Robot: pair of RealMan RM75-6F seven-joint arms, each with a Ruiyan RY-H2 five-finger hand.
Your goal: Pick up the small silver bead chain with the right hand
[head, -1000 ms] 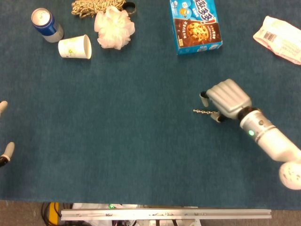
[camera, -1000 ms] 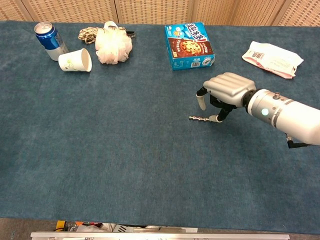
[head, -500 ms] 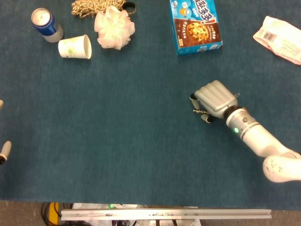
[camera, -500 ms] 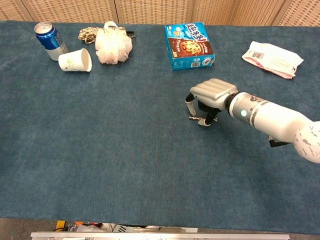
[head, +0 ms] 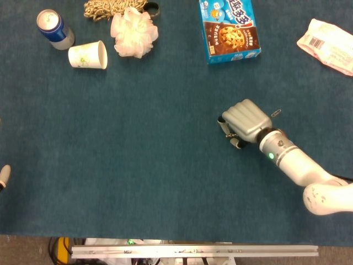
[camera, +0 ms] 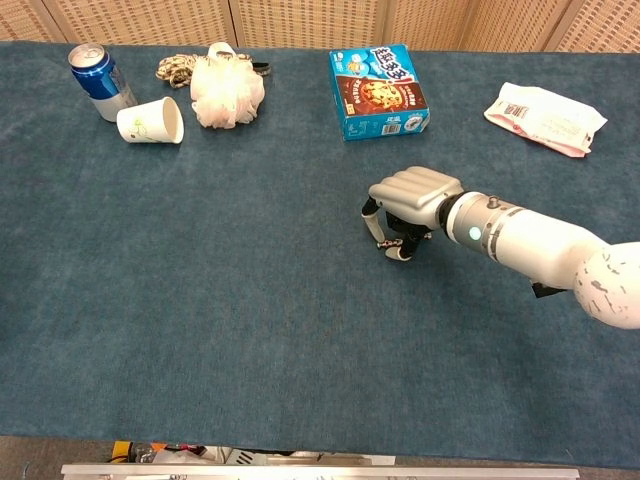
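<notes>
My right hand is lowered, knuckles up, over the small silver bead chain. Only a short bit of the chain shows on the blue cloth, between the thumb and the curled fingertips; the hand hides the rest. Thumb and fingers stand apart on either side of it, and I see no firm pinch. A fingertip of my left hand peeks in at the left edge of the head view, too little to tell its pose.
A blue cookie box lies behind the right hand and a white packet at the far right. At the back left are a blue can, a tipped paper cup, a white puff and a rope coil.
The right hand has slid left along the chain and lowered, so it now covers most of it. The chain has stayed on the cloth. The left hand has drawn further out of view.
</notes>
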